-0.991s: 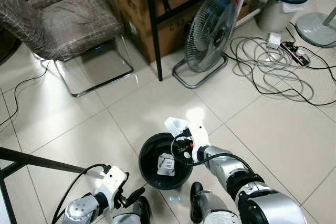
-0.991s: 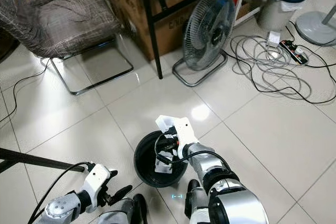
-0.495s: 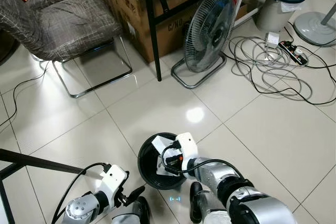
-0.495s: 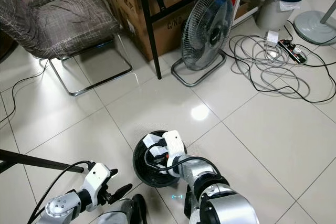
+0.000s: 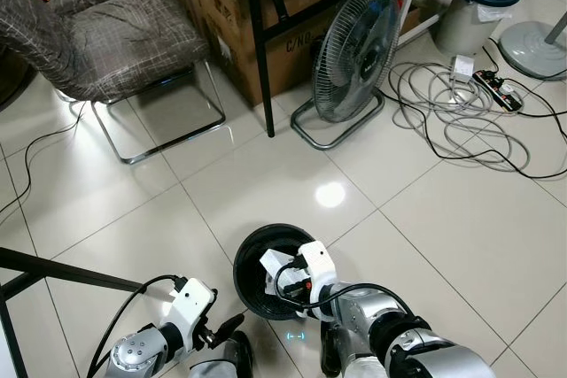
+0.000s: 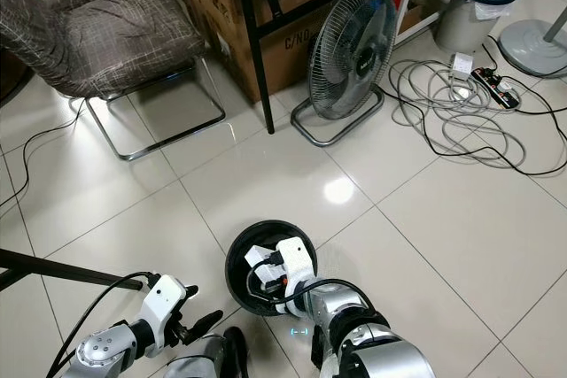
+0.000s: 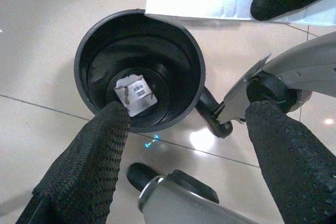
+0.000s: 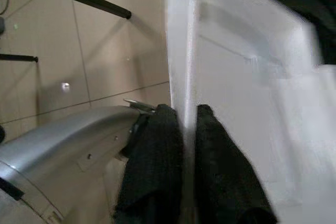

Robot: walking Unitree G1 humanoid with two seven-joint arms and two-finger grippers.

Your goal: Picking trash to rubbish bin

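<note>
pinching a white, seemingly cardboard open box, the right gripper (image 8: 186, 124) hangs over the black bin (image 5: 252, 258).

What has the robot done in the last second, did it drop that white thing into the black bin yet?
Not yet. The right gripper has drawn back toward the robot and come down over the black bin, keeping its fingers shut on the white trash piece. The small box lying at the bin's bottom has stayed put. The left gripper stays open and idle beside the bin, and the fan and chair have not moved.
</note>
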